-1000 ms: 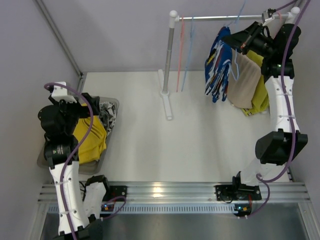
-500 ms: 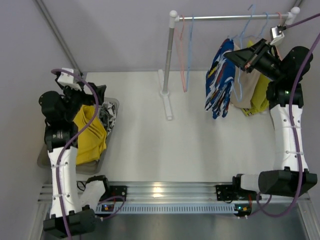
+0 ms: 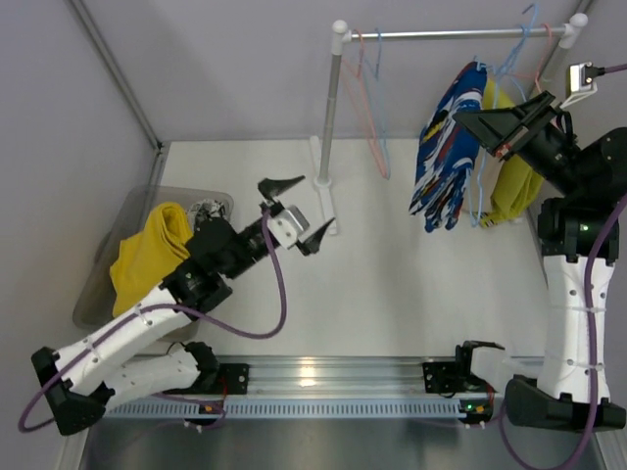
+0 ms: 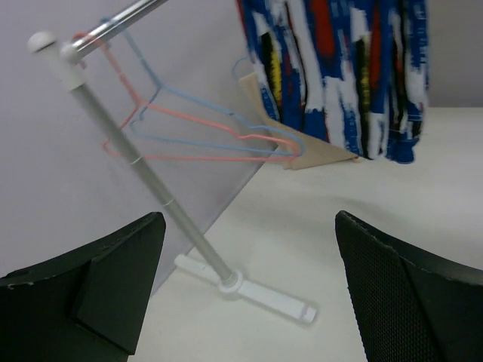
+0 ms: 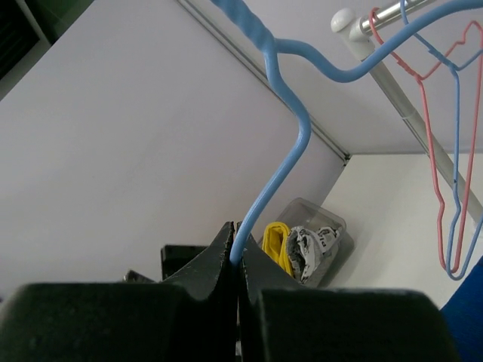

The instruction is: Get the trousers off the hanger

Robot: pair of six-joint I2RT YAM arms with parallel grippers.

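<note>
The blue trousers with white and red patches hang from a blue hanger under the rail; they also show in the left wrist view. My right gripper is shut on that hanger's wire just below its hook, seen closely in the right wrist view. My left gripper is open and empty above the table near the rack's foot, facing the rack. The plain yellow trousers and the black-and-white print trousers lie in the clear bin.
The rack's upright pole and foot stand at the table's back middle. Empty pink and blue hangers hang near the pole. An olive-yellow cloth hangs behind the blue trousers; a beige cloth shows beside them.
My left arm swung from the bin out over the table middle, open, leaving the yellow trousers in the bin. My right gripper moved right with the hanger, and the blue trousers swung along.
</note>
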